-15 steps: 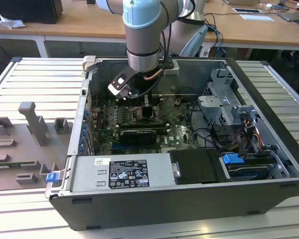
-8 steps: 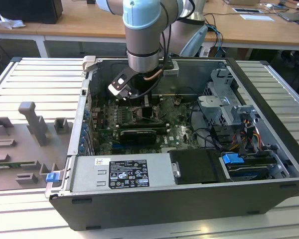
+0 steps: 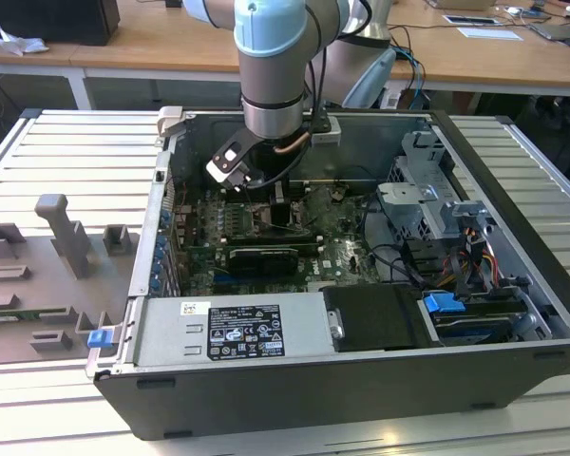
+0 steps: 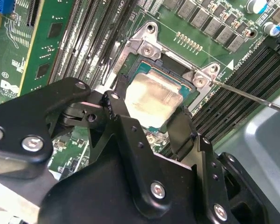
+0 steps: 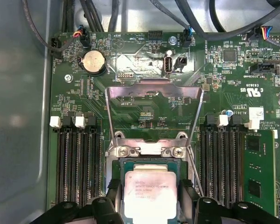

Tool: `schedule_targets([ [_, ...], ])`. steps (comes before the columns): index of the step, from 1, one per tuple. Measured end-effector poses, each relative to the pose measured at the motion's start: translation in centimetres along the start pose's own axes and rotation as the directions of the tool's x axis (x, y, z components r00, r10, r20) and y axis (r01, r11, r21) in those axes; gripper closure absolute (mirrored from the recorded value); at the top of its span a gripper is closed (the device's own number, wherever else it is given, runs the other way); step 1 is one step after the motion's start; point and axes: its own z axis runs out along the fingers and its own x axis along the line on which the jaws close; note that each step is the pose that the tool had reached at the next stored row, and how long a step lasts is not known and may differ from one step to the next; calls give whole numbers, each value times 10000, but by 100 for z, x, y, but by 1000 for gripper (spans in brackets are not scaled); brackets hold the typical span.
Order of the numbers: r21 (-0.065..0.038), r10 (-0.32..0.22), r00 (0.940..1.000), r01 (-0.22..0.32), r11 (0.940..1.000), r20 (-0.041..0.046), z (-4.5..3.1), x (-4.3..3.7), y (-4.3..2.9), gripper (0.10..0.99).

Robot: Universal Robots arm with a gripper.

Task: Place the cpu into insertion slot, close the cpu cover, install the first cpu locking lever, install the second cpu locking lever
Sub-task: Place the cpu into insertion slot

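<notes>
The cpu (image 5: pixel 149 196) (image 4: pixel 154 98), a pale silvery square chip, sits in or just over the insertion slot (image 4: pixel 175 72) of the green motherboard. My gripper (image 5: pixel 150 198) (image 4: pixel 151 109) is open around it, one black finger beside each of two opposite edges. The cpu cover (image 5: pixel 154 91), a silvery frame plate, is swung open away from the socket on its hinge. A thin locking lever (image 4: pixel 252 98) (image 5: pixel 194 172) stands free beside the socket. In the exterior view my gripper (image 3: pixel 283 211) reaches down inside the open computer case.
Long black memory slots (image 5: pixel 77 168) flank the socket on both sides. Cables (image 5: pixel 196 23) run along the board's edge. The case holds a power supply (image 3: pixel 237 332) and a grey drive cage (image 3: pixel 427 204) on the exterior view's right. A grey fixture tray (image 3: pixel 47 275) lies outside.
</notes>
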Motion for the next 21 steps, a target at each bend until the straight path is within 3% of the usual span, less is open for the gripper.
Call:
schedule_targets([
  [7,10,0,10000,0,10000,0,-85,1,8,490],
  [11,44,0,10000,0,10000,0,-135,2,13,737],
  [12,49,1,10000,-1,10000,0,-139,2,13,737],
  [15,64,1,10000,-1,10000,0,-153,2,15,922],
  [16,67,1,10000,-1,10000,0,-156,2,15,922],
  [17,67,1,10000,-1,10000,-3,-159,2,15,980],
  [21,69,1,10000,-1,10000,-8,-169,1,16,980],
])
